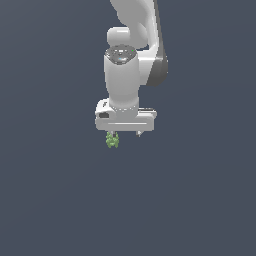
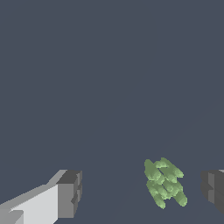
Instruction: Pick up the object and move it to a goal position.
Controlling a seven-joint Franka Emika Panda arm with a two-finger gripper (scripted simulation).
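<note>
White arm (image 1: pixel 131 55) comes down from the top of the exterior view, wrist vertical, gripper (image 1: pixel 124 133) pointing straight down over a plain dark blue-grey floor (image 1: pixel 50 200). Claw stands wide: in the wrist view the two dark finger pads (image 2: pixel 70 192) sit far apart, with bare floor across most of the gap. Object (image 1: pixel 112 141), a small bright green lumpy thing with many short rounded lobes, shows in the exterior view just under the hand's underside, toward the exterior view's left end of the hand, close below the finger on that side. In the wrist view the object (image 2: pixel 164 181) lies between the pads, much nearer one pad than the other, with a clear strip of floor on either side of it, so neither pad touches it there. It is far narrower than the gap. Whether it rests on the floor or is off it cannot be told (no shadow or contact line is visible in either view). The finger on the exterior view's right shows only as a short light grey stub under the hand.
</note>
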